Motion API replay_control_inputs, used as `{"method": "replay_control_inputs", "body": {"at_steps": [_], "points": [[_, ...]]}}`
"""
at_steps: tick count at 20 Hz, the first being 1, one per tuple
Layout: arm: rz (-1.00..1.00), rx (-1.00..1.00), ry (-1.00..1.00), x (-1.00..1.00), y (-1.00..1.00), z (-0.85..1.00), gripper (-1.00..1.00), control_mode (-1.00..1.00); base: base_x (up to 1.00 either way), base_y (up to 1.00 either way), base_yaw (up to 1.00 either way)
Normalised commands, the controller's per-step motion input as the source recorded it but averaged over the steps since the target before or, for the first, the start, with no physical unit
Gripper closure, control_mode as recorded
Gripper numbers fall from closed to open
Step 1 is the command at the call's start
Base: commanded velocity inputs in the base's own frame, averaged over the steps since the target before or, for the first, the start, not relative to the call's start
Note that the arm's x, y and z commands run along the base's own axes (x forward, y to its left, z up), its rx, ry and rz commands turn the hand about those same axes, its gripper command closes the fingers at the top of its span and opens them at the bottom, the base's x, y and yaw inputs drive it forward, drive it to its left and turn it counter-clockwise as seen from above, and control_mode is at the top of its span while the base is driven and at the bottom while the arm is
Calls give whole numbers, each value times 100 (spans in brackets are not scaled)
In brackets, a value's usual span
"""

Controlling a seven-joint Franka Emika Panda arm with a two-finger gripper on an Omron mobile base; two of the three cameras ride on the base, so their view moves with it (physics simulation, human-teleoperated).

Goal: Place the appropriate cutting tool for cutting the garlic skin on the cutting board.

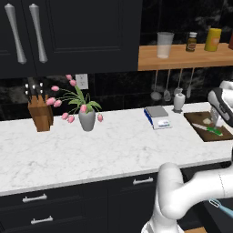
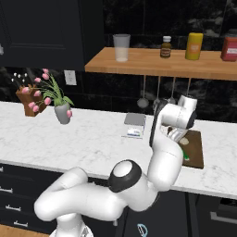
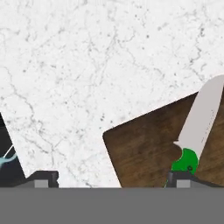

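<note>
We see gripper (image 3: 113,178) fingers spread over cutting board (image 3: 144,148); green-handled cutting tool (image 3: 199,127) at 3 o'clock. Risk, we judge: retreating finger clips handle, drags tool off.

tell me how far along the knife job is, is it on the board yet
Looks nearly done. The green-handled knife already lies flat on the dark cutting board, near the garlic in the left base view. In hand: nothing that I can see; the claw hovers over the board's corner, its fingertips spread wide, one beside the green handle. Left: probably just pulling the arm clear.
</note>
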Motion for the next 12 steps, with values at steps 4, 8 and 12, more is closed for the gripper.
{"method": "replay_control_inputs", "body": {"at_steps": [4, 8, 12], "points": [[3, -4, 1, -54, 89, 17, -100, -100, 0, 0, 0], [3, -4, 1, -58, 100, 0, -100, -100, 0, 0, 0], [3, -4, 0, -61, 100, 3, -100, -100, 0, 0, 0]]}}
